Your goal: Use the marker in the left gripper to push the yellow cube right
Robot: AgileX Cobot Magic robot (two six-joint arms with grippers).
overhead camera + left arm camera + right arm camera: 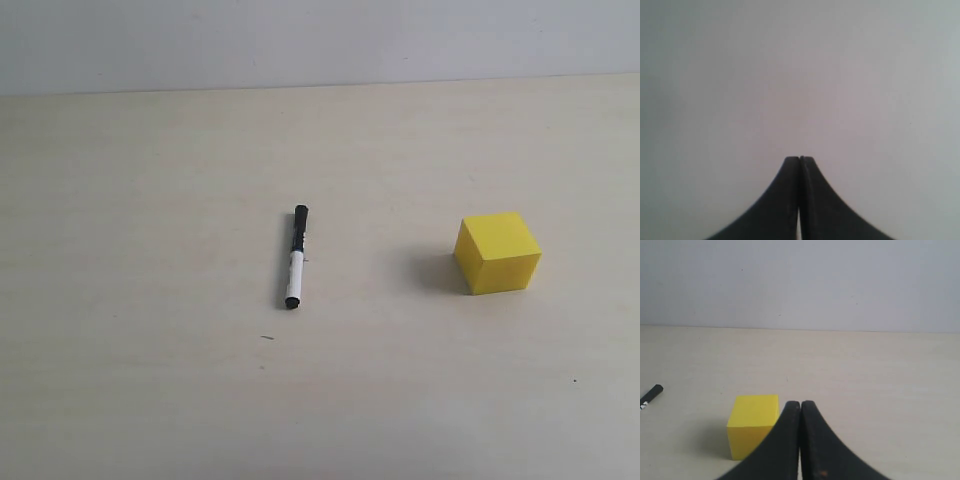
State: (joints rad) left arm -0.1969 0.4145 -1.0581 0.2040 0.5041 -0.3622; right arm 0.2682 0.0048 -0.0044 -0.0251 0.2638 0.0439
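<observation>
The marker lies flat on the pale table near the middle of the exterior view, black cap toward the back; its cap end also shows in the right wrist view. The yellow cube stands on the table well to the marker's right, apart from it. In the right wrist view the yellow cube sits just beyond my right gripper, whose jaws are shut and empty. My left gripper is shut with nothing between its jaws and faces only a blank grey surface. Neither gripper shows in the exterior view.
The pale wooden table meets a plain grey wall at the back. A tiny dark speck lies on the table in front of the marker.
</observation>
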